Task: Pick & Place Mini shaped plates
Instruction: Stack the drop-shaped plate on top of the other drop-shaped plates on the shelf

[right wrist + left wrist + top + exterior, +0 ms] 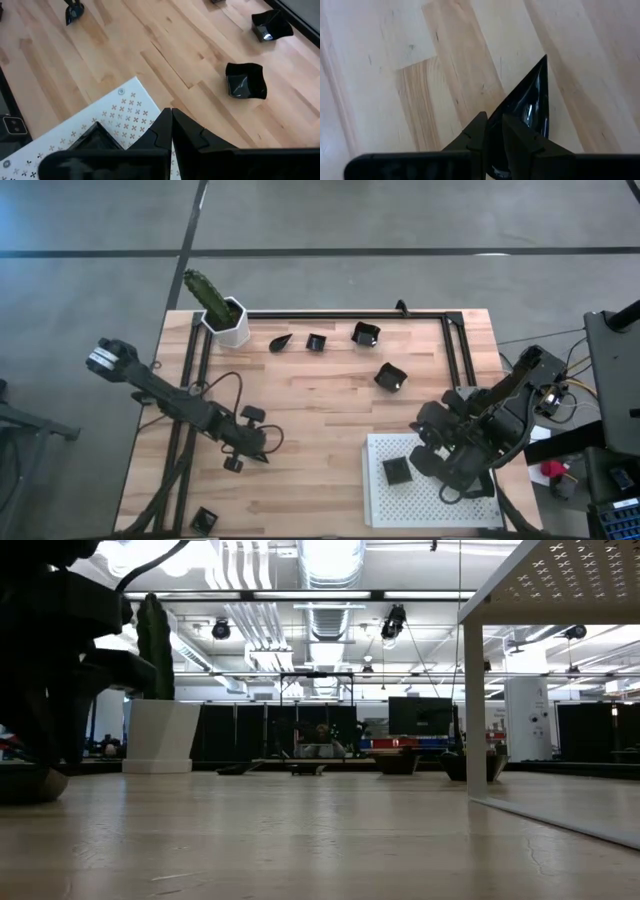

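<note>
Glossy black plate [530,107] on smooth wooden table [420,60].

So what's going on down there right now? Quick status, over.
Left gripper part open over teardrop plate, low over the table. Right gripper shut, empty, above white tray; one square plate on it. Nothing in the way.

Mini shaped plates [391,377]: glossy black. Table [320,410]: pale blond wood, plank-grained. Tray [385,505]: white, perforated with small cross-shaped holes. Pot [230,323]: white; cactus [206,292]: green. Arms, left claw [492,137]: matte black.
</note>
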Controlling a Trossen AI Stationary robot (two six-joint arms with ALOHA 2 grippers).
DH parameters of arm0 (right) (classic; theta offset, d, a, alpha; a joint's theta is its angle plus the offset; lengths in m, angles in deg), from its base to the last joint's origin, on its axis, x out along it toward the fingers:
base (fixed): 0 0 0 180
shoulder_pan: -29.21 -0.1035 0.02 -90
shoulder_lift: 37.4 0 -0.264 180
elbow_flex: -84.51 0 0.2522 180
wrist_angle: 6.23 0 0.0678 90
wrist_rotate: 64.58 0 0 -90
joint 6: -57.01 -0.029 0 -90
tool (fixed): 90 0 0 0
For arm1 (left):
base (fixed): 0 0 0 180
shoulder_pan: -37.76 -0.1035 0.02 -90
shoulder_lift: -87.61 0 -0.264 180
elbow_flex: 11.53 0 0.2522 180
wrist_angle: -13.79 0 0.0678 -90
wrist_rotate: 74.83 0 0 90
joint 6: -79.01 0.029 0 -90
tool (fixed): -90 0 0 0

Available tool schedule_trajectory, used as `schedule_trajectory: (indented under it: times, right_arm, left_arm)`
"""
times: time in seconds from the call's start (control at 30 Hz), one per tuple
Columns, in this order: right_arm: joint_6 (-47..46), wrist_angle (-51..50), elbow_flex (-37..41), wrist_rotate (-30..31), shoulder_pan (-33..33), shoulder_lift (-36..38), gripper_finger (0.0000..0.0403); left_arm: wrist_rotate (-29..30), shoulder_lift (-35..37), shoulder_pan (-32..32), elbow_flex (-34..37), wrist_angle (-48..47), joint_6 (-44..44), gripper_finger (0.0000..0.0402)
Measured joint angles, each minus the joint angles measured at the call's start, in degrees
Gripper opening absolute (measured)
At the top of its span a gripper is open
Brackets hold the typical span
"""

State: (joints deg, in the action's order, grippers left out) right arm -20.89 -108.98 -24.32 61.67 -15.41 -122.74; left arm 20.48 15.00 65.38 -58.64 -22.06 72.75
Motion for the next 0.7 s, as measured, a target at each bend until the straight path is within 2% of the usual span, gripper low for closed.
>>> schedule_trajectory:
  times: [0.13,0.7]
  right_arm:
    - [0.03,0.04,0.02,0.00,0.00,-0.02,0.0008]
    - [0.53,0.22,0.04,0.00,0.00,-0.02,0.0008]
  left_arm:
    - [-0.03,-0.01,-0.11,1.91,3.67,0.46,0.0053]
    - [-1.48,-0.03,-0.23,5.61,7.64,0.31,0.0053]
